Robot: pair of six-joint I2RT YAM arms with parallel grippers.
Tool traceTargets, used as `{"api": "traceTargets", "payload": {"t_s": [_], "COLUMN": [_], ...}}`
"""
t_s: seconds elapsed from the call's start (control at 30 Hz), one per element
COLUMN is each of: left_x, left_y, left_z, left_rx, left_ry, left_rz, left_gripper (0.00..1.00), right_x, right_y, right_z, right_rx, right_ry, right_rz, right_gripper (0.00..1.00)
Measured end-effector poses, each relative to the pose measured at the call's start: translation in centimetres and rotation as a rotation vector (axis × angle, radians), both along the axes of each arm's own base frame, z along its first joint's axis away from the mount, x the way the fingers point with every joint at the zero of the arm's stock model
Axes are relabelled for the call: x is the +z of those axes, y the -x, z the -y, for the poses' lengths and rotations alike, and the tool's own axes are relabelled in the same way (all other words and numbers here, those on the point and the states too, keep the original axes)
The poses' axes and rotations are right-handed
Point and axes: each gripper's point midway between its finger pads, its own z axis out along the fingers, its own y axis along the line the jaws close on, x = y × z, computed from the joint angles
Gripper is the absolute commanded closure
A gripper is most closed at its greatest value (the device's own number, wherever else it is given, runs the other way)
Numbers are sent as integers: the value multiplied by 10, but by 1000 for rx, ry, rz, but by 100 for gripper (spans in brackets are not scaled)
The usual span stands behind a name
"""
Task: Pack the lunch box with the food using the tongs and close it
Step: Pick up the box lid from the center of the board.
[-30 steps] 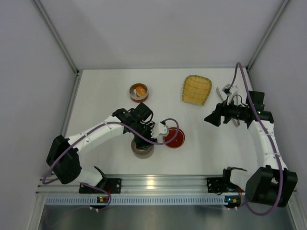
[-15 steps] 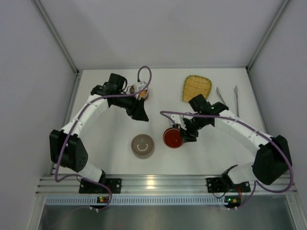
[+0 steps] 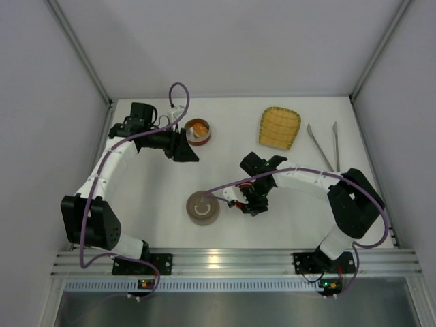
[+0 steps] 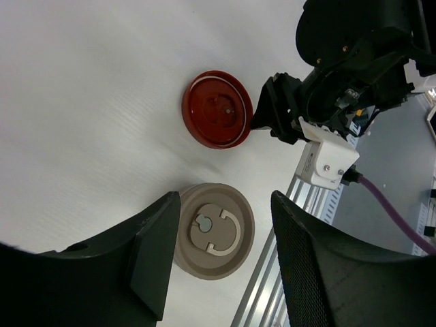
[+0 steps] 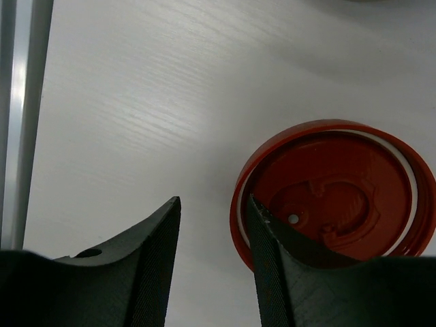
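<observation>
The tabletop is plain white. Near its back edge a red tin holds orange food. Towards the back right corner lies a yellow tray with a woven grid, and beside it are silver-grey tongs. Near the front edge sit 2 lids: 1 red lid and 1 beige lid with a paler smiling-face mark. The left arm and right arm are white with black joints — each trails a purple cable.

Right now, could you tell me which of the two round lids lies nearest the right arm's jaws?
The red lid, lying hollow side up: its rim sits between those jaws. The tan lid with the pale handle lies apart, untouched.
</observation>
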Motion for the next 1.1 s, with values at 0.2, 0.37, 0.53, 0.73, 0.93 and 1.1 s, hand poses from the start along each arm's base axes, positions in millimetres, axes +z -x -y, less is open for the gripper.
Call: {"api": "traceTargets", "payload": {"t_s": [0.2, 0.37, 0.53, 0.73, 0.93, 1.1], "left_x": [-8, -4, -3, -1, 5, 12], "left_y": [-2, -3, -3, -9, -15, -12], "left_z": [-9, -10, -10, -13, -18, -19], "left_rx": [27, 29, 28, 57, 92, 92], "left_ry": [-1, 2, 1, 2, 12, 14], "left_rz": [-22, 0, 9, 16, 34, 71], "left_gripper": [39, 39, 40, 40, 40, 41], "right_x": [-19, -21, -24, -25, -24, -4], "right_y": [-5, -9, -14, -19, -15, -11], "right_z": [-2, -5, -7, -11, -12, -12], "right_rx": [7, 9, -6, -38, -68, -128], "right_ry": [39, 36, 27, 9, 10, -15], "right_rz": [4, 23, 57, 116, 84, 5], "right_gripper": [60, 67, 74, 92, 100, 100]}}
